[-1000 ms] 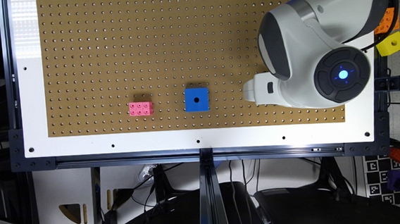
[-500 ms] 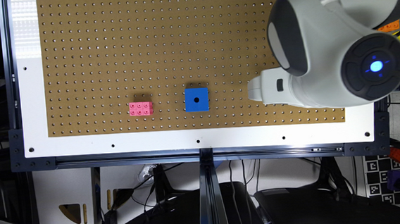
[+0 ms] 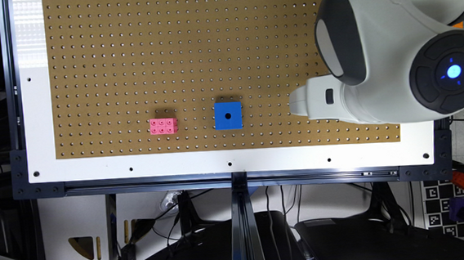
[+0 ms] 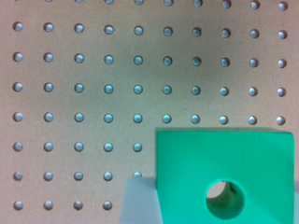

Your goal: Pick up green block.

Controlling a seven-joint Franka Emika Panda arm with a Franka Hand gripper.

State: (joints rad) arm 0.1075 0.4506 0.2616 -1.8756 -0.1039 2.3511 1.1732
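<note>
Filling the wrist view's near edge, green block (image 4: 224, 172) with round hole, pale jaw part touching its side, jaws' grip cannot tell, pegboard (image 3: 169, 48) behind, blue block (image 3: 228, 115) beside pink brick (image 3: 163, 126), arm (image 3: 394, 53) above bench's edge.

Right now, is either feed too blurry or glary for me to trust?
Wrist view: soft focus; the bright green plastic cube fuzzy at its edges, evenly lit. Exterior view: sharp on the brown pegboard, with glare washing out the white border on its left.
</note>
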